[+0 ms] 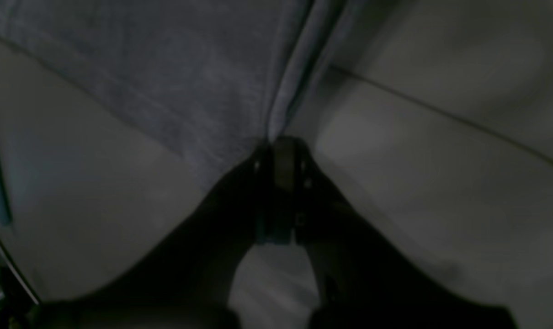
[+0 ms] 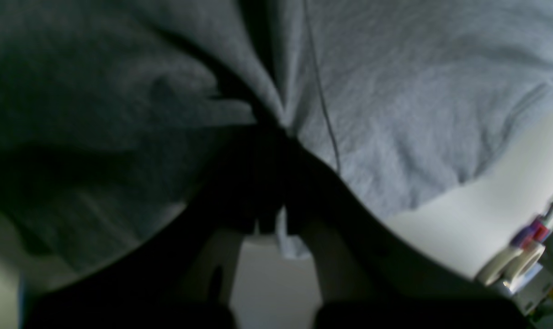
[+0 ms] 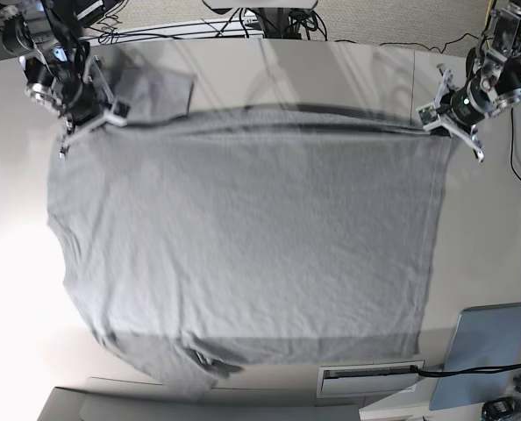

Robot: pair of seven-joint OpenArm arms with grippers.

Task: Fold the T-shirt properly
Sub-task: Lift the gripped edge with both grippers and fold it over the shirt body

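Base view: left gripper (image 3: 438,118) and right gripper (image 3: 89,123) each pinched the T-shirt (image 3: 252,237) edge; uneven pull risked slipping.

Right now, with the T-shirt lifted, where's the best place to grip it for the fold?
Grip the T-shirt at the two far corners of its stretched top edge, coming in from the outer sides. That edge runs taut and straight between the arms, with the body hanging flat below. The left claw and right claw are already pinched on cloth there, so probably no regrasp is needed.
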